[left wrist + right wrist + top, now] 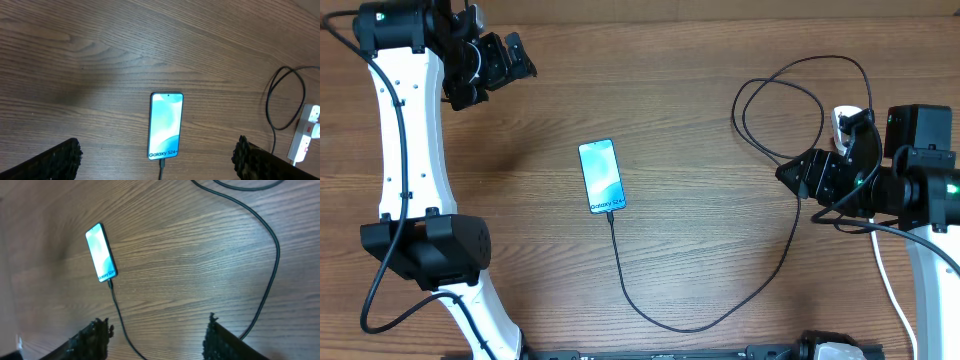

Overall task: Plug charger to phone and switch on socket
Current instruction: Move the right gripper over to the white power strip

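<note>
The phone (601, 176) lies flat at the table's middle, its screen lit blue; it also shows in the left wrist view (166, 125) and the right wrist view (101, 253). The charger cable (690, 328) has its tip in the phone's near end, loops toward the front, then curls up to the right (272, 102) (272, 275). The socket (845, 122) is a white strip at the right, mostly hidden under my right arm; its red switches show in the left wrist view (305, 137). The charger's plug is hidden. My left gripper (515, 58) (157, 150) is open, high at the back left. My right gripper (798, 175) (157, 325) is open and empty, beside the socket.
A white cord (890, 290) runs from the socket toward the front right edge. The cable's loops (790, 100) lie left of and behind the socket. Bare wooden tabletop (700, 200) lies between the phone and the right gripper.
</note>
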